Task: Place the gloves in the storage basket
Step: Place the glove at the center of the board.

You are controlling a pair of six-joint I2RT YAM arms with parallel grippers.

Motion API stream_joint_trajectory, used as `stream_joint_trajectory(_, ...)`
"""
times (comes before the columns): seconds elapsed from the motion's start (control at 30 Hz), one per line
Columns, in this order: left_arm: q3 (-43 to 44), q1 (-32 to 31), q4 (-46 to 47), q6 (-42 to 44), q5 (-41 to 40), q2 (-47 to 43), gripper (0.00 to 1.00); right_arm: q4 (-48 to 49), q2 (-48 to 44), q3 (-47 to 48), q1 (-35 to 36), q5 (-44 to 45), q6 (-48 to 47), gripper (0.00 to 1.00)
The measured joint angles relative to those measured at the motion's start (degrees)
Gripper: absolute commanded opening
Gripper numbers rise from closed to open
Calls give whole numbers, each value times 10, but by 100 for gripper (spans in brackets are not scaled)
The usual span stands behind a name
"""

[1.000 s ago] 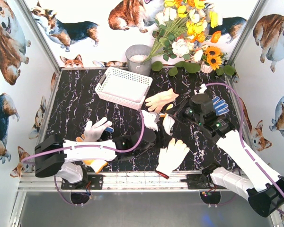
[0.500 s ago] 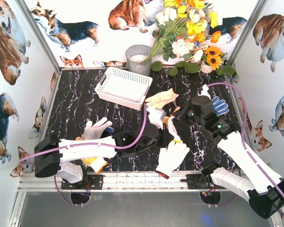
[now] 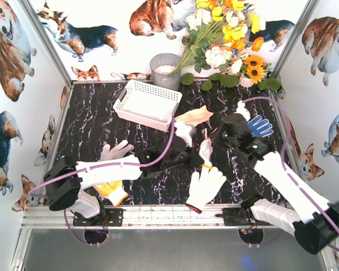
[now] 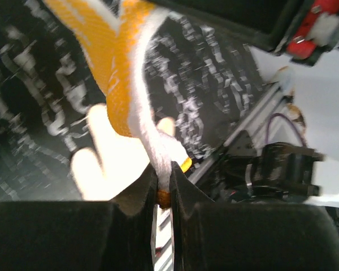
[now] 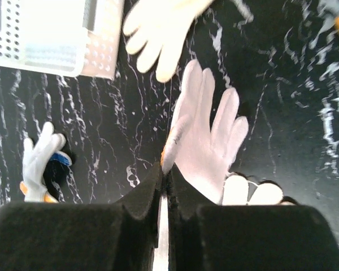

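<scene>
Both arms stretched inward, left claw (image 4: 165,189) and right claw (image 5: 164,179) closed

place: robot test cell, a small lab-type booth.
evidence:
- 2 arms, left arm (image 3: 107,169) and right arm (image 3: 282,180), bolted side by side to an aluminium rail (image 3: 158,214) at the near edge of a black marble-patterned bench (image 3: 96,121)
- bare aluminium posts (image 3: 45,42) at the back corners
- 3 flat wall panels (image 3: 11,51) printed with corgi dogs closing the bench in
- a bunch of flowers (image 3: 220,34) and a grey bucket (image 3: 165,70) at the far side
</scene>
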Motion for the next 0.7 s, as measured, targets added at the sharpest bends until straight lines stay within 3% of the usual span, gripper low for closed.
stream_joint_trajectory(0.13, -90, 36, 11, -29, 24, -14, 0, 68, 98, -31, 6, -41, 16, 0)
stream_joint_trajectory(0.3, -189, 47, 12, -65, 33, -34, 0, 94, 280, 7, 48, -113, 14, 1)
stream_joint_trajectory(0.37, -217, 47, 8, -79, 31, -56, 0, 99, 337, 45, 73, -135, 12, 5)
stream_joint_trajectory(0.43, -235, 47, -1, -91, 24, -82, 0, 111, 382, 85, 98, -153, 11, 18)
stream_joint_trajectory(0.47, -240, 47, -9, -95, 17, -95, 9, 118, 397, 100, 109, -160, 10, 29)
stream_joint_trajectory(0.57, -247, 46, -31, -104, 6, -125, 68, 145, 413, 123, 131, -175, 10, 61)
stream_joint_trajectory(0.63, -249, 44, -54, -116, -3, -143, 86, 155, 410, 124, 134, -179, 8, 72)
stream_joint_trajectory(0.7, -249, 44, -89, -129, -15, -162, 90, 150, 401, 124, 131, -179, -1, 77)
